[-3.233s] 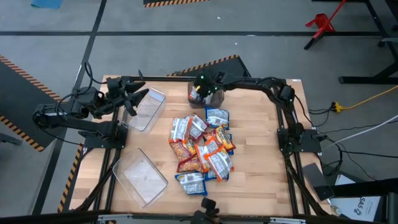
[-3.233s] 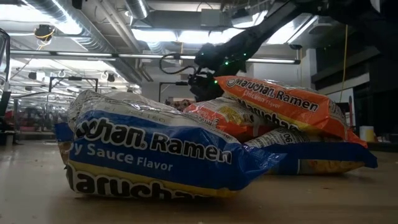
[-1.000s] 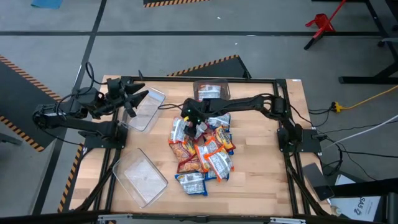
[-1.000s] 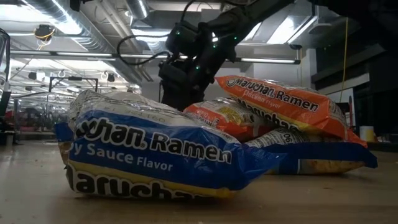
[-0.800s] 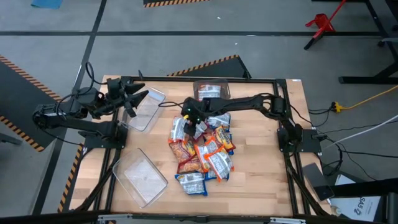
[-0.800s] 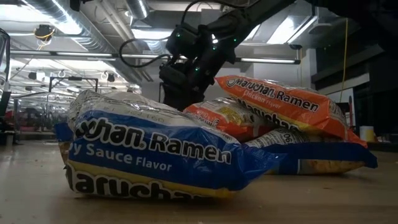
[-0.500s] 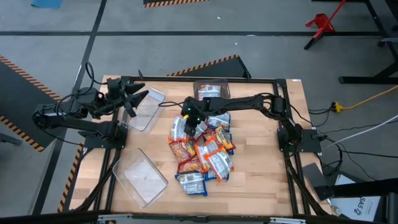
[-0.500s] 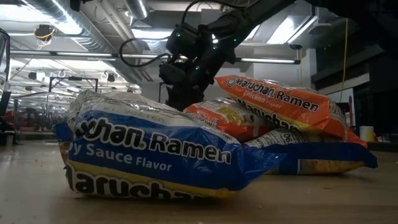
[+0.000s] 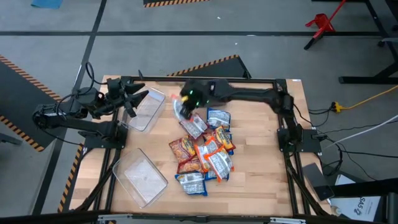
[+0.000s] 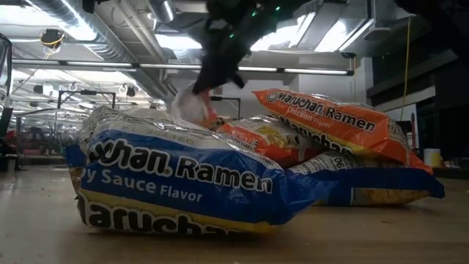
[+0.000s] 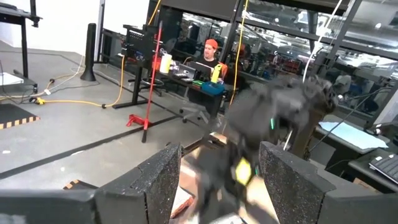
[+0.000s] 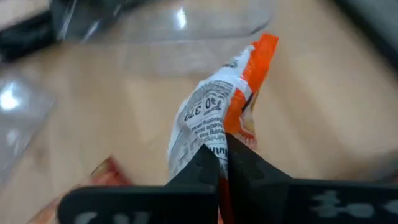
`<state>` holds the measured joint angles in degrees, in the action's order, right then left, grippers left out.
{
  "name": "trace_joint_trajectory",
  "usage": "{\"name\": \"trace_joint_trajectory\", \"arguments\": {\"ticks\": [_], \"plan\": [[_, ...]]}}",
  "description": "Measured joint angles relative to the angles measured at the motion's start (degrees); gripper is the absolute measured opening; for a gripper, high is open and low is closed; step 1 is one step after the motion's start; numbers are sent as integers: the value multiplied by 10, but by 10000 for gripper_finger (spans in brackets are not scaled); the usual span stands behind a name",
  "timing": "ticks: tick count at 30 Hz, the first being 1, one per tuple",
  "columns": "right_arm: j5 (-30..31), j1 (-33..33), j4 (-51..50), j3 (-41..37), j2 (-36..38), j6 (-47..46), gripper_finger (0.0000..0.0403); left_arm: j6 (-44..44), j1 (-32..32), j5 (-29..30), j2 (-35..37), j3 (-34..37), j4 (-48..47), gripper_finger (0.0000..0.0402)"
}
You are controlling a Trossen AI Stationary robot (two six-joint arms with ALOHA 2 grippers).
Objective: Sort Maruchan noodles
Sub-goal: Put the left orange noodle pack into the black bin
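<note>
In the high view, at the left edge of the pale wooden desk, the left tool hangs over a clear rectangular plastic bin with its fingers spread apart, gripping nothing; that bin looks bare, as does a second clear bin at the lower left of the desk. Right of them, upper centre, the right tool is clamped on one orange-and-white crinkly Maruchan ramen packet, lifted clear of the desk; the right wrist view shows its two dark fingers pinching the packet's edge while it dangles. Below and to the right lies the heap of blue-and-white and orange ramen packets, still mixed, around ten of them. A third clear bin seems to sit under the right arm at the top centre, but it is hidden. Sorting appears barely begun: nearly every packet is left to place.
</note>
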<state>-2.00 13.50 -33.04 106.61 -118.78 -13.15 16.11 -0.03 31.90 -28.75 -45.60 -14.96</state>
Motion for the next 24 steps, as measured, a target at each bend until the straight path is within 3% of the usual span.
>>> {"name": "trace_joint_trajectory", "arguments": {"ticks": [6, 11, 19, 24], "plan": [[56, 66, -28, -22, 89, -18, 0, -2, 0, 0, 0, 0, 0, 212], [107, 113, 0, -103, 157, -67, 0, -2, 0, 0, 0, 0, 0, 212], [130, 116, 246, -326, 197, -203, 0, -2, 0, 6, 0, 0, 0, 212], [175, 116, 401, -401, 192, -255, 0, -2, 0, 7, 0, 0, 0, 212]]}}
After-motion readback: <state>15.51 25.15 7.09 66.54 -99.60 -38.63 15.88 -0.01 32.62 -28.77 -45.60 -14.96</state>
